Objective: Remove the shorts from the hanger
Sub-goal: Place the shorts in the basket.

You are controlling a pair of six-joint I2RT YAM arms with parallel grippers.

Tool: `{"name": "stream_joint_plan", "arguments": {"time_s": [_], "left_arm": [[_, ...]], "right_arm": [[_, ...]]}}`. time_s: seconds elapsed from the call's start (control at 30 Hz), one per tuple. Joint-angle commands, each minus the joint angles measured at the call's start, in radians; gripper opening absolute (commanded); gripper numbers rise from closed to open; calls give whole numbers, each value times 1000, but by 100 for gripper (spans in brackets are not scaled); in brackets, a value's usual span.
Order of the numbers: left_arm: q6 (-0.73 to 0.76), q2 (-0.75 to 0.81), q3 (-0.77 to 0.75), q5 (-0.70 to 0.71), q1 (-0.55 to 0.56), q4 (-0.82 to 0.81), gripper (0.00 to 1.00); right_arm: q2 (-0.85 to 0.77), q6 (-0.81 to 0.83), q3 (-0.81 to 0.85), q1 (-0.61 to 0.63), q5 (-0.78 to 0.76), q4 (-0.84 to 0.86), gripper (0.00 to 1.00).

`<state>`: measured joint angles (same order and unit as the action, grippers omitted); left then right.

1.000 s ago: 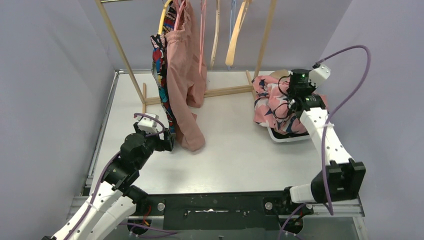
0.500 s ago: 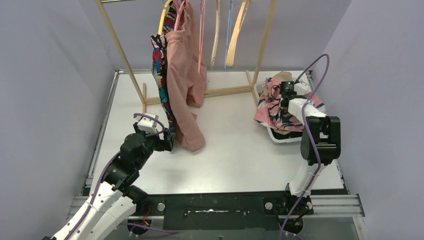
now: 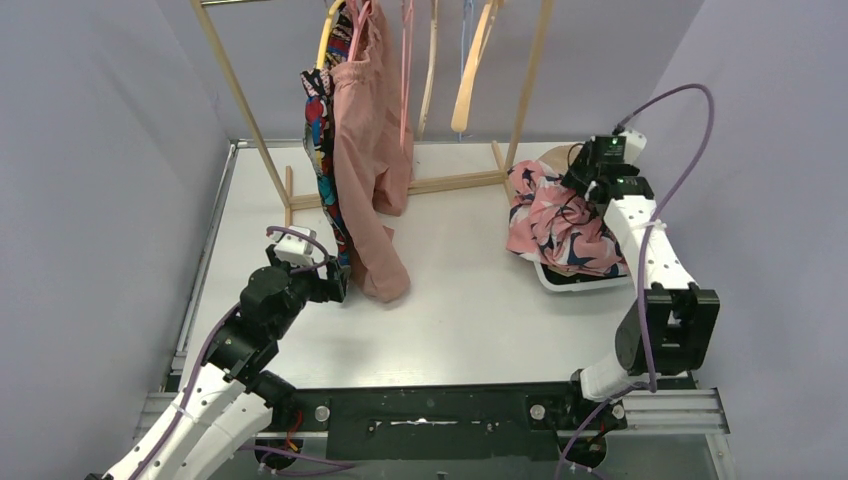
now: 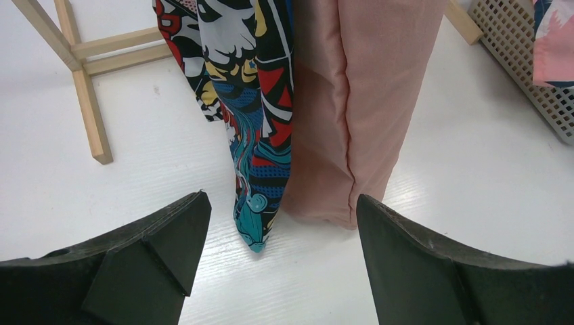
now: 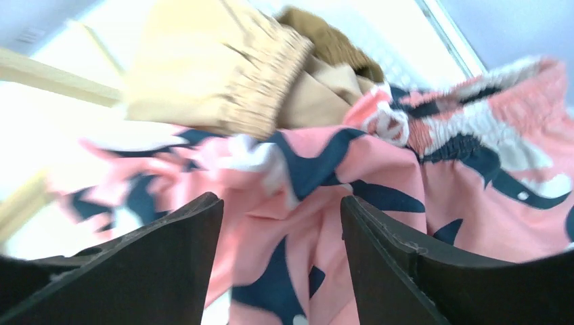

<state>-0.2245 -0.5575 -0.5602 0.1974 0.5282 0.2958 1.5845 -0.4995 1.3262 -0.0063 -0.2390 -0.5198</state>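
Plain dusty pink shorts [image 3: 370, 170] and comic-print shorts [image 3: 322, 150] hang from hangers [image 3: 330, 35] on the wooden rack. Their lower ends, pink [image 4: 359, 101] and comic-print [image 4: 254, 101], hang above the table just ahead of my left gripper [image 4: 281, 230], which stands open and touches neither. My left gripper [image 3: 338, 283] sits low by the hems. Pink floral-print shorts [image 3: 560, 225] lie heaped over the basket. My right gripper [image 3: 582, 185] hovers open above them; floral fabric [image 5: 352, 176] fills the space below its jaws [image 5: 281, 223], beside beige shorts [image 5: 216, 74] and mustard-brown shorts [image 5: 332, 40].
A white mesh basket [image 3: 575, 280] stands at the right, its wall [image 4: 521, 61] near the rack's foot. The wooden rack frame [image 3: 240, 100] crosses the back, with one leg [image 4: 88, 115] on the left. Bare hangers [image 3: 470, 80] hang at the right of the rail. Walls close in on both sides.
My right gripper has opened and let go of the floral-print shorts, which now lie over the basket. The right arm has swung back. The left arm has not moved.
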Motion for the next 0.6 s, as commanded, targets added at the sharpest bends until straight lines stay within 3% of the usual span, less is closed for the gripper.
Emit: {"name": "stream_joint_plan", "arguments": {"time_s": [0.0,0.1,0.23,0.37,0.57], "left_arm": [[10,10,-31,-30,-8,-32,80],[10,11,-31,-30,-8,-34,79],[10,9,-31,-31,-9,-35,79],[10,8,-33,-28,-11,-30,79],[8,28,-26,-15,-13,-38,79]], "right_arm": [[-101,52,101,-6,174,-43,66],[-136,32,64,-4,294,-9,63],[-127,-16,-106,30,445,175,54],[78,-44,-150,53,405,124,34],[210,-84,-291,57,259,202,33]]}}
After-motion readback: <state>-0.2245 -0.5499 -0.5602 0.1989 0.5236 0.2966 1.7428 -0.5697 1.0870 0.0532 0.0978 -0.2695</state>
